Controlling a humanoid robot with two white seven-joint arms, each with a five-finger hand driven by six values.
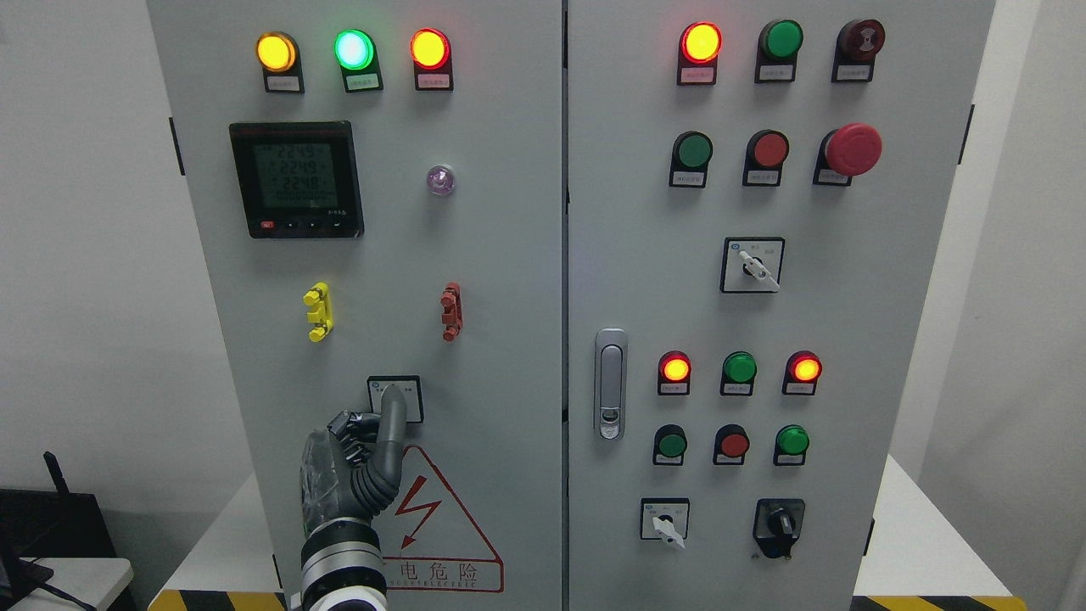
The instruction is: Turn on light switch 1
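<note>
A small rotary switch on a square plate [412, 391] sits low on the left cabinet door [254, 356], just above the red warning triangle [441, 526]. My left hand [366, 441] rises from the bottom edge in front of that door. Its index finger [392, 416] points straight up, and the tip lies over the switch's knob, hiding it. The other fingers are curled into the palm and hold nothing. My right hand does not show.
Above the switch are a yellow clip [318, 311], a red clip [451, 311], a digital meter [296, 179] and three lit lamps. The right door carries lamps, push buttons, a red emergency button [853, 148], rotary switches and a door handle [611, 383].
</note>
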